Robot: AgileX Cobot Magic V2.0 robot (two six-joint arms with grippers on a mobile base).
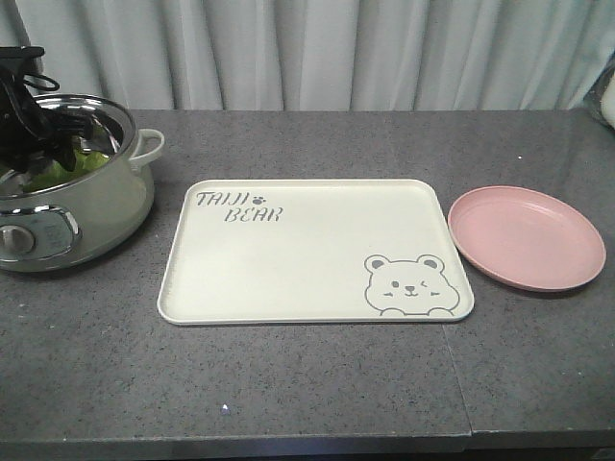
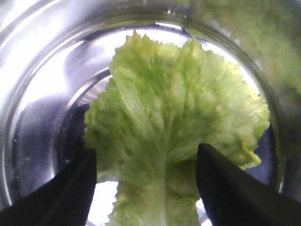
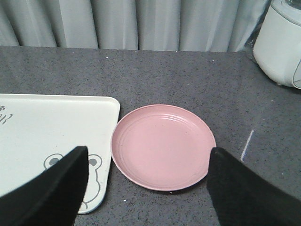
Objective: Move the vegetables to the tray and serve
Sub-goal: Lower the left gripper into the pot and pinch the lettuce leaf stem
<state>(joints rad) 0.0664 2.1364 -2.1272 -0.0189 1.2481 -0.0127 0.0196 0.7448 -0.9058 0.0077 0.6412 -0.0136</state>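
Lettuce leaf (image 2: 174, 132) located inside the steel-lined electric pot (image 1: 86, 206) at the left end of the grey countertop (image 1: 317, 384), pale rib toward the wrist camera, crinkled edge away. In the front view, only a scrap of green visible over the pot rim, the rest hidden by the pot wall and by the left gripper (image 2: 146, 160) lowered into the pot. Jaws not readable from the front. In the left wrist view, both fingers (image 2: 66, 197) spread wide, one on each side of the rib. Contact with the leaf not determinable. Leaf base cropped by the lower frame edge. Tray (image 1: 288, 259) at centre of the counter, TAIJI BEAR lettering and bear face legible, whole only from the front, cropped at left in the right wrist view. Pink plate (image 1: 527, 237) just beside the tray's right edge, touching or slightly overlapping it. Right gripper (image 3: 148, 153) outside the front view, but in its own wrist view held wide open facing the plate. White appliance (image 3: 282, 42) at far right, partly cut off, type not identifiable.
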